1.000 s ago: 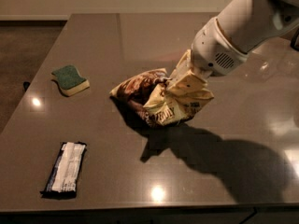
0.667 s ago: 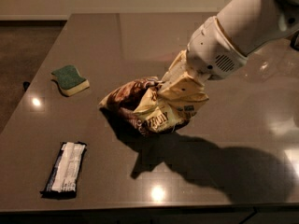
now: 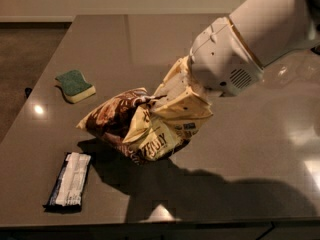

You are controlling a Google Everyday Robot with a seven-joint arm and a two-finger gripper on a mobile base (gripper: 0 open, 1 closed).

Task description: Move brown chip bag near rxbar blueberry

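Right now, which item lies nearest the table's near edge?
The rxbar blueberry, white-striped dark wrapper, front left; green sponge lies far back, gripper holds brown chip bag mid-table.

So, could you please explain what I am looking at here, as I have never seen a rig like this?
This is a single camera view looking down at a dark table. The big white shape coming in from the upper right is the robot's one arm. At its end is the gripper, a two-finger clamp, closed on the brown chip bag and holding it just above the table near the middle; the bag's shadow falls below it. Lying on the table are the rxbar blueberry, a dark wrapper with a white stripe, at lower left, and a green-topped sponge at upper left.
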